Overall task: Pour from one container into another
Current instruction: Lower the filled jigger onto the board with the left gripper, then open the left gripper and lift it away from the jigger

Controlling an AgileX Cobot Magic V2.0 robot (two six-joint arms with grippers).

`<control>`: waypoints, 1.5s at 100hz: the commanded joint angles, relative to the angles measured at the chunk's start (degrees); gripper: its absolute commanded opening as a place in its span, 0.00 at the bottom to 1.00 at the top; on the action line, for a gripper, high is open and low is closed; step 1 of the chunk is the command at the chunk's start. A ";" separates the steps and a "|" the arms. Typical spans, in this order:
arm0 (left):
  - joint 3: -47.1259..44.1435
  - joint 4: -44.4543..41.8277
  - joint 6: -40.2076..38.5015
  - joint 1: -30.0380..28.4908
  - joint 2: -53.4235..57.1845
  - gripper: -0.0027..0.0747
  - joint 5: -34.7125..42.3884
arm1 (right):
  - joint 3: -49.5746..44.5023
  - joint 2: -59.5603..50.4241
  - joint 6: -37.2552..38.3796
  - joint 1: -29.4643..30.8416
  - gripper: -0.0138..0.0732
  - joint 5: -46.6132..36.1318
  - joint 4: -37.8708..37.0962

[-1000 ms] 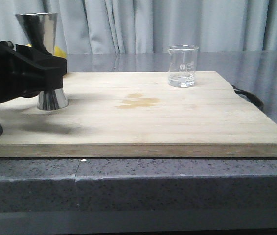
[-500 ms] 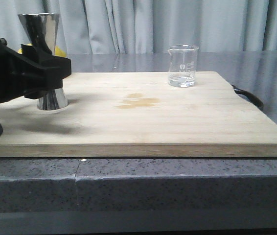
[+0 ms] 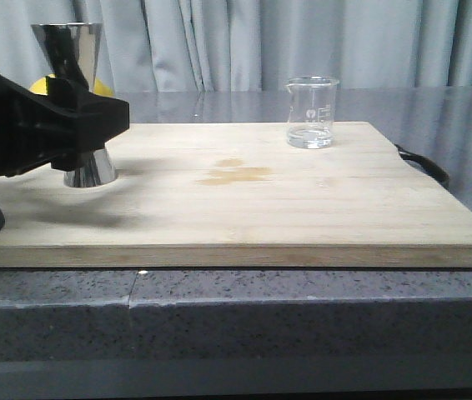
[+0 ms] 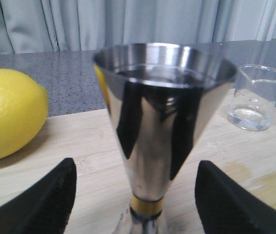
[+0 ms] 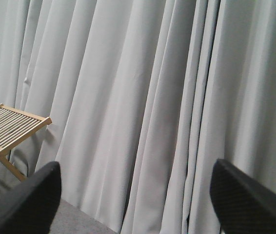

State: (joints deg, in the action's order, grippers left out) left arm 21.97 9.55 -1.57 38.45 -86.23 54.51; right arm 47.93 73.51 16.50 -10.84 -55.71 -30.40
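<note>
Lemon (image 4: pixel 9 114) beyond the left pincer (image 4: pixel 135 192), off its left finger, yellow, lying at the back edge of the wooden board (image 3: pixel 244 208). Steel jigger (image 4: pixel 160 122) upright between the left pincer's fingers (image 4: pixel 48 200), which stand apart on either side of the brass-toned waist, gaps showing on both sides, no touch seen; foot on the board. Pale stain (image 3: pixel 236 173) on the wood off to the pincer's right. Glass beaker (image 3: pixel 312 112) further right and well apart from the pincer, upright near the board's back edge, a little clear liquid in the bottom. Black cord (image 3: pixel 426 163) at the board's right edge. Right pincer (image 5: pixel 133 195) spread apart, nothing between its fingers, facing grey curtain (image 5: pixel 143 97), with a slatted wooden stand (image 5: pixel 6 131) off to one side.
</note>
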 commanded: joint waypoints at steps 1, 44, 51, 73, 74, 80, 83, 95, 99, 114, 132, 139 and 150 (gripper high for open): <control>0.94 0.41 -0.42 -0.11 1.38 0.67 4.53 | 1.88 -1.75 -0.33 0.31 0.81 -3.60 2.38; -2.61 0.50 -0.42 0.24 8.21 0.67 -0.69 | 1.88 -1.75 -0.33 0.31 0.81 -3.60 2.50; -3.43 0.50 -0.56 0.83 10.27 0.67 -2.52 | 1.88 -1.75 -0.33 0.31 0.81 -3.60 2.50; -4.28 0.50 -0.83 4.29 18.96 0.67 -11.43 | 1.88 -1.75 -0.33 0.31 0.81 -2.71 3.12; -4.28 0.50 -0.83 4.41 19.67 0.67 -11.85 | 1.88 -1.75 -0.33 0.31 0.81 -2.60 3.28; -4.28 0.50 -0.83 4.92 22.72 0.67 -15.08 | 1.88 -1.75 -0.33 0.31 0.81 -1.38 3.76; -4.28 0.50 -0.83 5.01 24.36 0.67 -16.26 | 1.88 -1.75 -0.33 0.31 0.81 -0.61 3.81; -4.28 0.95 0.70 4.91 32.59 0.66 -19.12 | 1.88 -2.24 -0.33 1.03 0.81 1.91 3.81; -4.28 1.85 2.32 4.91 35.21 0.66 -19.86 | 1.88 -2.76 -0.33 1.47 0.81 2.39 3.81; -4.00 13.06 15.29 4.91 48.35 0.66 -23.46 | 1.88 -6.66 -0.33 4.77 0.81 6.73 3.81; 2.80 30.31 36.57 3.72 60.94 0.61 -24.43 | 1.88 -16.58 -0.33 9.33 0.79 17.71 3.81; 7.48 36.52 46.60 3.61 63.32 0.55 -26.71 | 1.88 -21.25 -0.33 9.69 0.73 23.81 3.81; 13.72 41.80 55.94 3.61 64.09 0.38 -29.02 | 1.77 -28.45 -0.33 9.59 0.51 34.26 1.02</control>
State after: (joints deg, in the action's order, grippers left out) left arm 29.69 47.37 46.78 42.19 -22.25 25.43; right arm 47.93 51.31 16.50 -1.54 -26.79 -28.23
